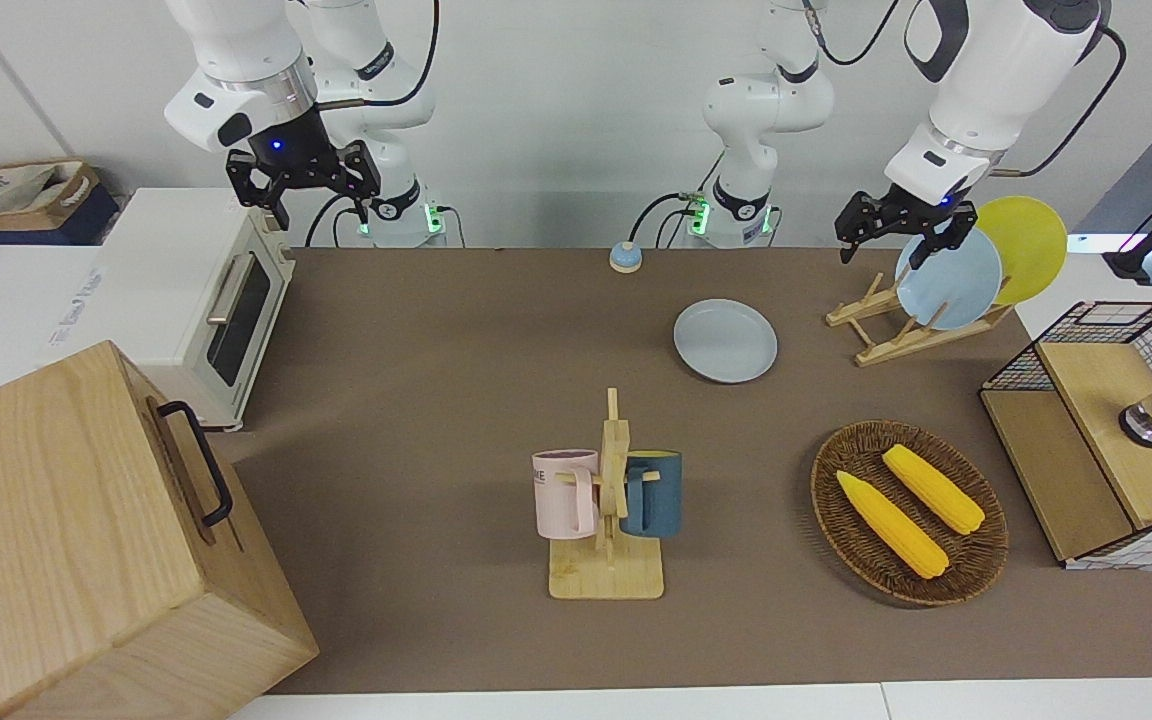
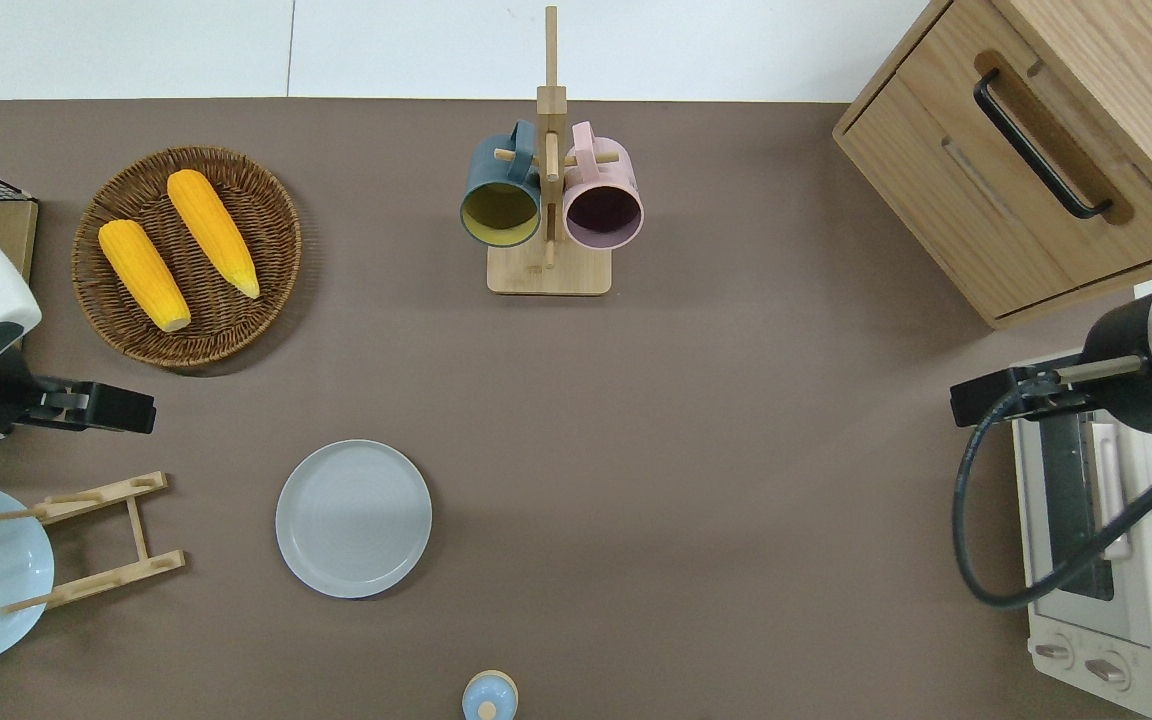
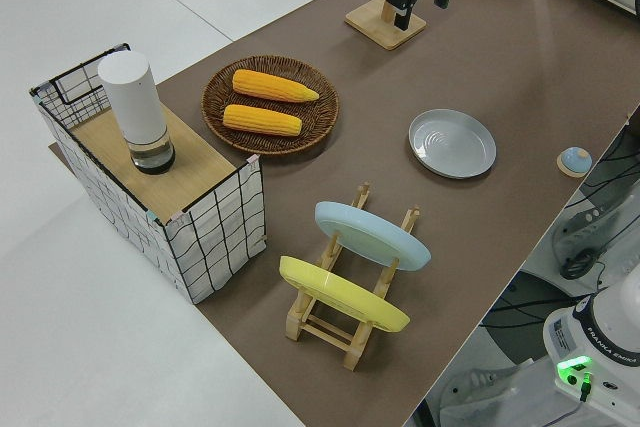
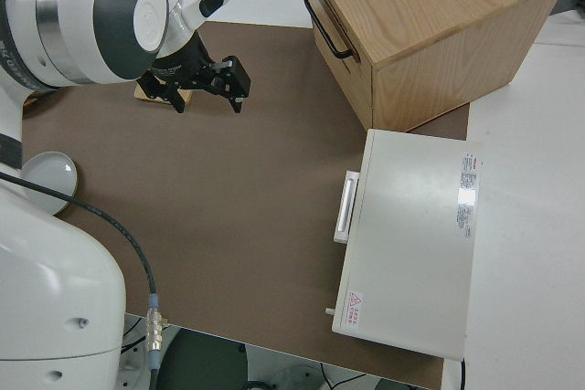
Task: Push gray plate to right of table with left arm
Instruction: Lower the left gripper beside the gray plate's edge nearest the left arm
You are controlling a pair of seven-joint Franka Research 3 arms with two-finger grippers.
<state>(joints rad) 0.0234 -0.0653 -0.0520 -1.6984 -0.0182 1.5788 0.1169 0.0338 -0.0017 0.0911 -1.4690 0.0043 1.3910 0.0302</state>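
Over plate rack (image 2: 96, 540): left gripper (image 1: 896, 232) fingers spread, empty.

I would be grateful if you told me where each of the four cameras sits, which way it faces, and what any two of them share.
Front view: across the table, facing both arms; left gripper open near the plate rack, right arm parked.
Overhead view: straight down on the table; left gripper at one edge.
Left side view: raised at the left arm's end, looking along the table; the black gripper and a white arm base show.
Right side view: above the right arm, over the toaster oven and wooden cabinet.
Shared: the gray plate.
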